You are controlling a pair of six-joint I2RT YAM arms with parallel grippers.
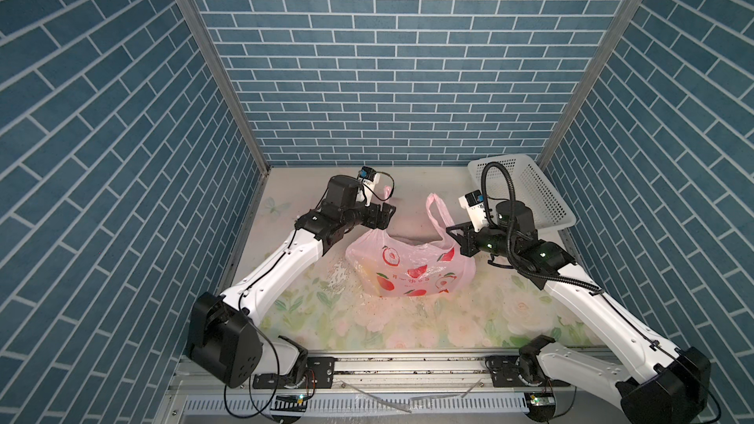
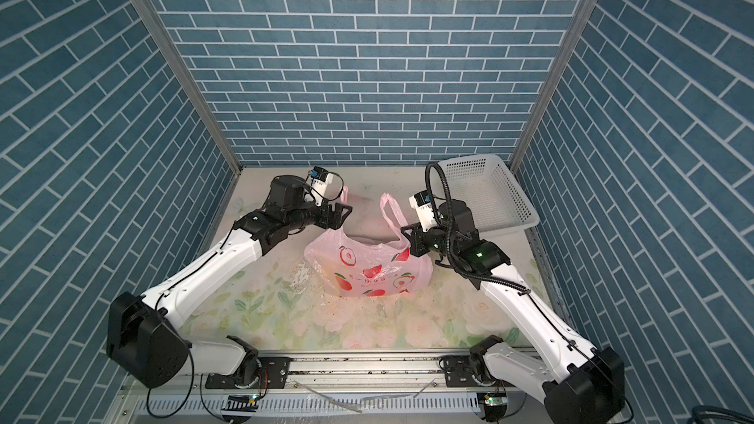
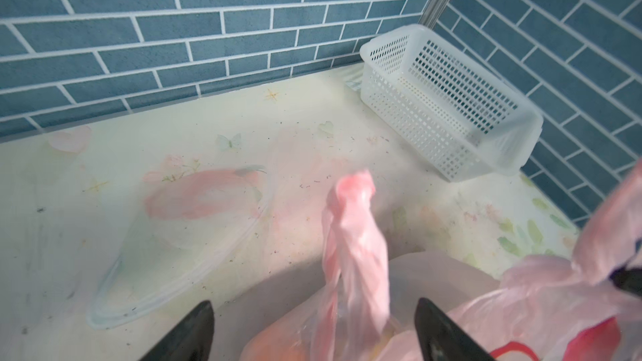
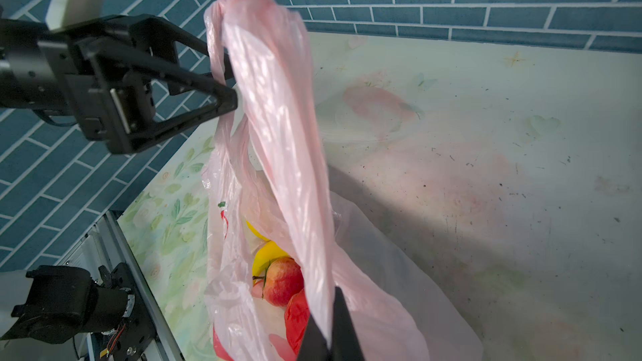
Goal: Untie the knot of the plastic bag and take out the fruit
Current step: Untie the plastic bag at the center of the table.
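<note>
The pale-pink plastic bag (image 1: pixel 408 275) stands in the middle of the flowered table, mouth agape. The knot is out of view; the two loop handles stand apart. My left gripper (image 3: pixel 314 324) is open, its black fingers (image 3: pixel 194 335) wide on either side of one upright twisted handle (image 3: pixel 354 237) without pinching it. My right gripper (image 4: pixel 330 324) is shut on the other handle (image 4: pixel 278 116), holding it up. Inside the bag, the right wrist view shows the fruit: a red apple (image 4: pixel 283 281), a yellow piece (image 4: pixel 267 258) and a red one (image 4: pixel 297 317).
A white perforated basket (image 1: pixel 497 161) leans in the back right corner, also in the left wrist view as the basket (image 3: pixel 451 98). Blue tiled walls close three sides. A metal rail (image 1: pixel 408 365) with the arm bases runs along the front edge.
</note>
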